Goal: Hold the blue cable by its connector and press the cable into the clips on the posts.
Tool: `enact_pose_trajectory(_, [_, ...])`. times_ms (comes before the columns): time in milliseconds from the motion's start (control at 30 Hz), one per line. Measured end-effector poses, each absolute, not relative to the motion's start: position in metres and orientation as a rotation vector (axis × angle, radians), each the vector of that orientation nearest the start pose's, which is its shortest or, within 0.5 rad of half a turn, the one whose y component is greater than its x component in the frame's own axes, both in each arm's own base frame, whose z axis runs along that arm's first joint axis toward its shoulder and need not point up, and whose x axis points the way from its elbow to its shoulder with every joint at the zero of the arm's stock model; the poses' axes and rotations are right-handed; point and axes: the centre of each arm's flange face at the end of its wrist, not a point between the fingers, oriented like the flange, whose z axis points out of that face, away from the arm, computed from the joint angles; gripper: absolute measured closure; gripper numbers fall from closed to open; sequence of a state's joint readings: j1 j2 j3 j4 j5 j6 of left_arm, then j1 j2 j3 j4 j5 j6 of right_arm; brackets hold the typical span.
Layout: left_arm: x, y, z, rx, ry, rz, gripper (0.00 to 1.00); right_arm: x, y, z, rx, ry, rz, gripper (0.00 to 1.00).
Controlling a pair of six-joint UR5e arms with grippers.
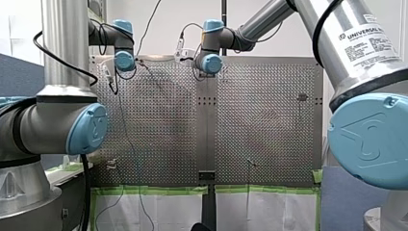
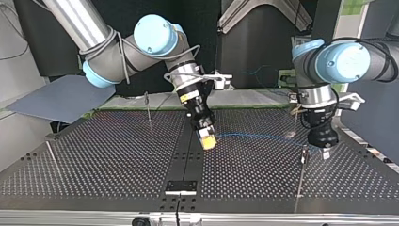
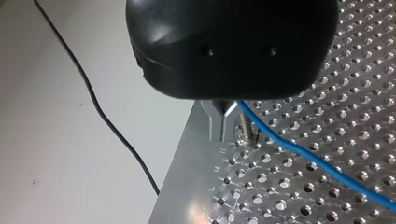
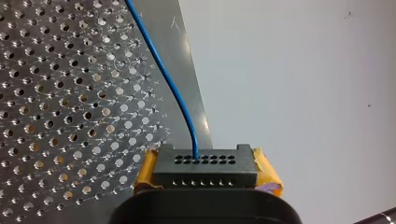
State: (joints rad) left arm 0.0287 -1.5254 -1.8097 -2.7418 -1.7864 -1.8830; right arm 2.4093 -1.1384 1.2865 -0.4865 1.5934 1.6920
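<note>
— Two arms are reaching to the far edge of the perforated table (image 1: 269,120) in the front view, my left arm (image 1: 124,58) at the left and my right arm (image 1: 210,61) near the middle. Their grippers are hiding under the wrists, and the cable is too faint to follow there.

— And from across the table?

— In the top view the right gripper (image 2: 207,143), with yellow pads (image 2: 206,138), is tilting down over the middle. The blue cable (image 2: 254,137) is running from it, low over the table, toward the view's right, where the left gripper (image 2: 324,149) is hanging just beside a thin post (image 2: 302,169).

— Is the left one gripping?

— In the left wrist view the cable is coming out from under its black body, close to the post. Whether it is clamping the cable, I cannot tell.

— And the right wrist view?

— The pads are pressing on both sides of the black connector (image 4: 205,170), and the cable is leaving its front face.

— How is it handling, you think?

— I am judging it very light and soft, with a little spring, because it is making a gentle curve. The connector is the only stiff part, so holding there is looking right. The thin wire is probably slipping easily and may be straining where it enters the connector.
</note>
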Motion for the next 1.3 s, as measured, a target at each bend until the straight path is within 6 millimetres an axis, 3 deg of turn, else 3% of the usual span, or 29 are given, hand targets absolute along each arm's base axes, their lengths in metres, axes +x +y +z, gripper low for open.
enact_pose_trajectory(700, [0.503,-0.08,0.424,-0.399,1.323,-0.113,1.0,0.592,-0.387,0.425,1.401,-0.7,2.081,1.0])
enact_pose_trajectory(1000, [0.512,-0.07,0.427,-0.383,1.305,-0.129,1.0,0.594,-0.397,0.407,1.416,-0.716,2.056,1.0])
enact_pose_trajectory(1300, [0.524,-0.063,0.432,-0.36,1.284,-0.162,1.0,0.589,-0.409,0.412,1.382,-0.728,2.048,1.0])
